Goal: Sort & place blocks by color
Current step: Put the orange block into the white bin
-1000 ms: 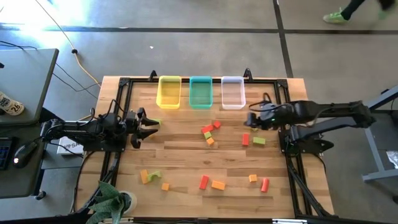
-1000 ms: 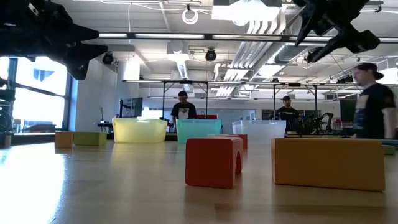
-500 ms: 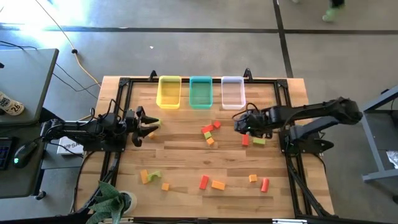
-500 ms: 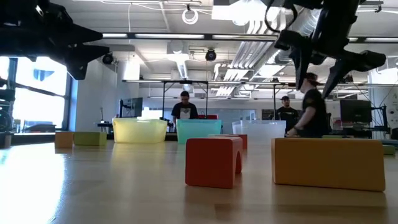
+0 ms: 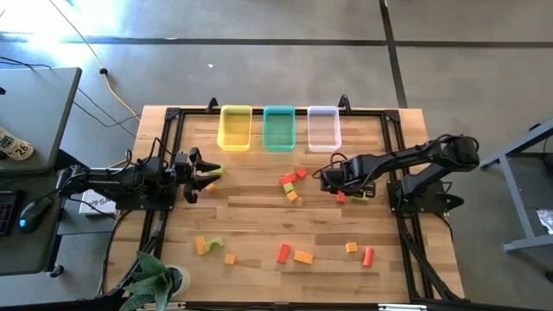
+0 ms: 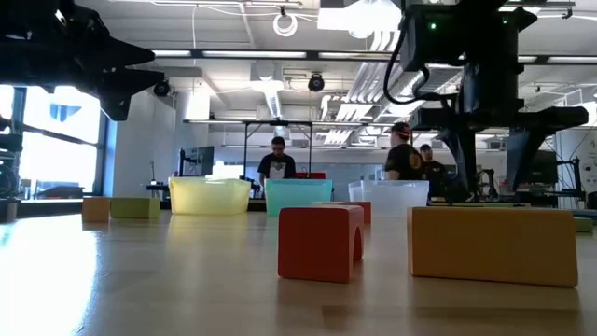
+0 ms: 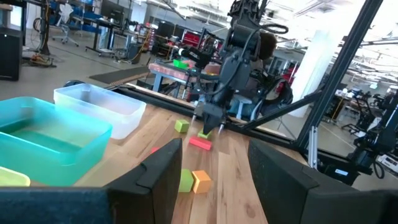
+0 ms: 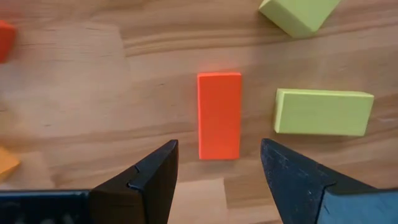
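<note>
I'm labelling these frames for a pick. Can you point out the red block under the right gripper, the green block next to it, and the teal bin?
red block [image 8: 219,115]: right wrist view, middle of its top face.
green block [image 8: 323,112]: right wrist view, middle of its top face.
teal bin [image 5: 278,111]: high view, far rim.

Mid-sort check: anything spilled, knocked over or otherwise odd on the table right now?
Nothing stands out. The yellow bin, teal bin and clear bin stand upright in a row, and the blocks are just scattered, unsorted. The right hand hangs open over a flat red block; the left hand waits open at the table's left.
</note>
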Tool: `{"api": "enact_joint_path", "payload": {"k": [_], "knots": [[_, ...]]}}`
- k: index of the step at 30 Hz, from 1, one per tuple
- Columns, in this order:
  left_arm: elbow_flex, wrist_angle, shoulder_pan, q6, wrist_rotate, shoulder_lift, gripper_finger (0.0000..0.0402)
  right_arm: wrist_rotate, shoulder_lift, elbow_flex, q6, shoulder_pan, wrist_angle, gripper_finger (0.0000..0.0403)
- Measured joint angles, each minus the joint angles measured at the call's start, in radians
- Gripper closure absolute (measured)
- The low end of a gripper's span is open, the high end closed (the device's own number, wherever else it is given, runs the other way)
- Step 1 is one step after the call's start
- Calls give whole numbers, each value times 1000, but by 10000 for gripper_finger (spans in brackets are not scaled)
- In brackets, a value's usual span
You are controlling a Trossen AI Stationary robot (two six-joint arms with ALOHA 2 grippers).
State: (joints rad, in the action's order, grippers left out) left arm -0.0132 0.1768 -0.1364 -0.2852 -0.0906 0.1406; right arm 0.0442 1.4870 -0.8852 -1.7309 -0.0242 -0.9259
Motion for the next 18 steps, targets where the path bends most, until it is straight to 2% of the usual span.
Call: {"api": "enact_joint_path", "payload": {"k": [18], "knots": [[0, 1, 0, 0, -3, 0, 229, 7, 182, 0, 8, 0, 47, 187]]}}
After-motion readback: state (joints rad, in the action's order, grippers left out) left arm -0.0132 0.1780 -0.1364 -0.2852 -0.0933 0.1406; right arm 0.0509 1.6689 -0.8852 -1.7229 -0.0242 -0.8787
